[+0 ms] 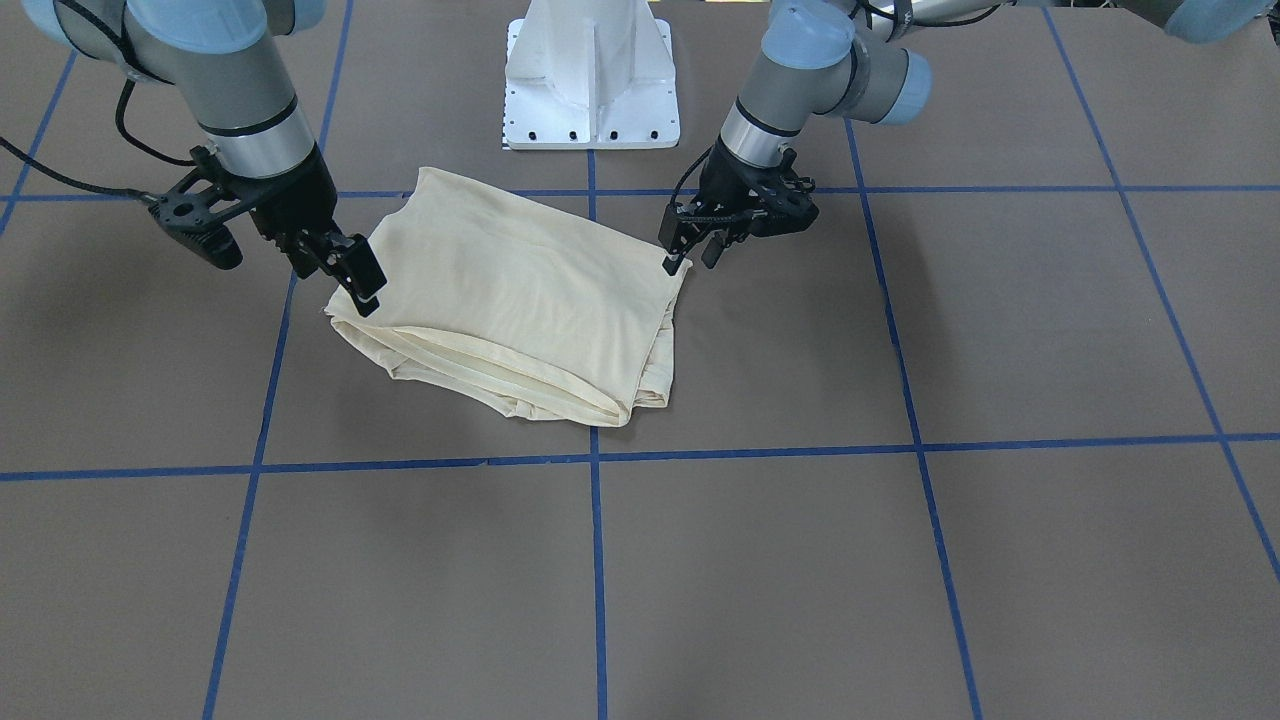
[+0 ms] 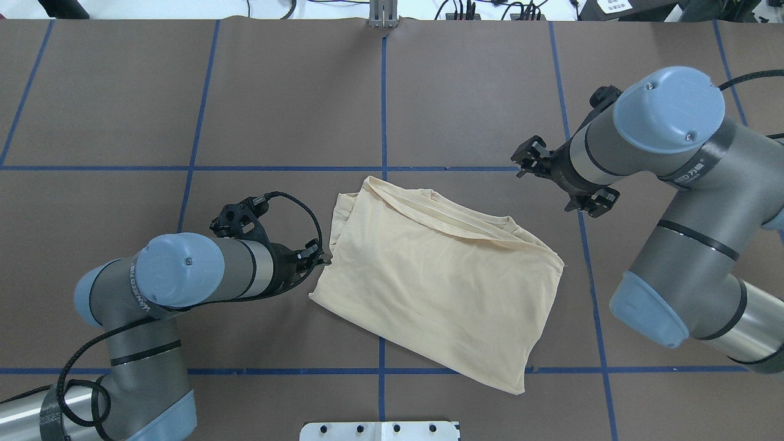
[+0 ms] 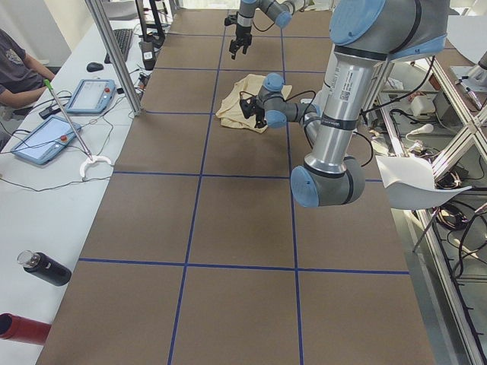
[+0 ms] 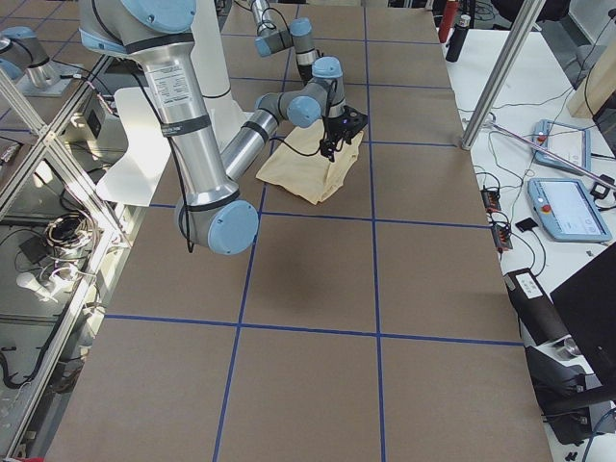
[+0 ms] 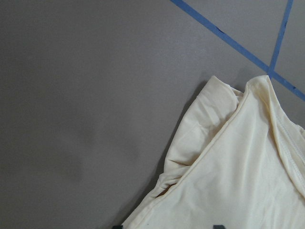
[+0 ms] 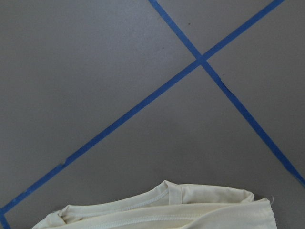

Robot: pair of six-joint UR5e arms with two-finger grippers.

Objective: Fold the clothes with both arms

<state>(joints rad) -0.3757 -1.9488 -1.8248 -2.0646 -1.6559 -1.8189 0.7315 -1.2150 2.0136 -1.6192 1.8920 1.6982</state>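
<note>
Folded shirt (image 1: 520, 290) is lying limp, likely light; its corners suit pinching. Left gripper (image 1: 690, 262) is hovering open, empty; right gripper's (image 1: 360, 280) opening: fully open.

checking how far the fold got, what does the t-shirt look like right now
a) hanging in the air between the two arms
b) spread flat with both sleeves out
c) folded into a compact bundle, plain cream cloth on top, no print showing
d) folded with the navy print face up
c: the T-shirt lies on the table as a compact folded bundle, with only plain cream cloth facing up and no print showing in any view.
</note>
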